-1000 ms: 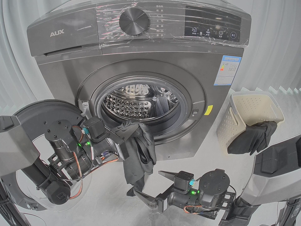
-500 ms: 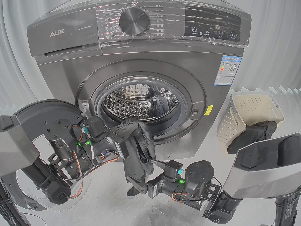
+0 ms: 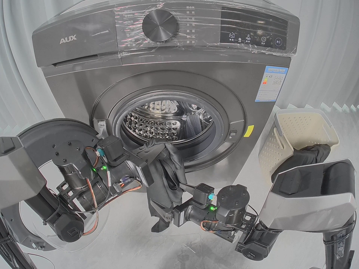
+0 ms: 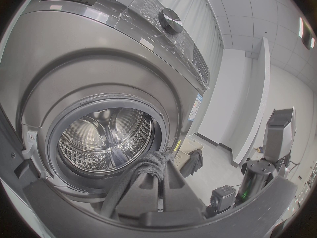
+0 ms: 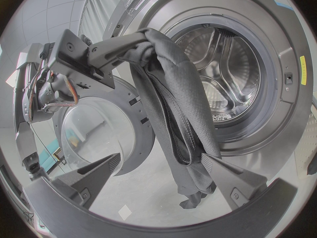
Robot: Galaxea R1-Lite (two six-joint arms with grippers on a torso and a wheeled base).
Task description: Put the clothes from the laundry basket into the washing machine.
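Nothing in the drum (image 3: 160, 126) yet: left gripper (image 3: 149, 152) clamped on a dark garment (image 3: 169, 170) at the washing machine (image 3: 209, 75) door rim, right gripper (image 3: 172, 199) spread wide around its hanging tail; a second garment (image 3: 304, 157) drapes over the laundry basket (image 3: 272, 150) edge

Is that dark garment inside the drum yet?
Not yet. The dark garment hangs from the left gripper outside the drum, below its opening.

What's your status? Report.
Left end effector shut on black garment, at drum mouth. Right end effector open, straddling garment's hanging tail. Door open, no obstruction seen.
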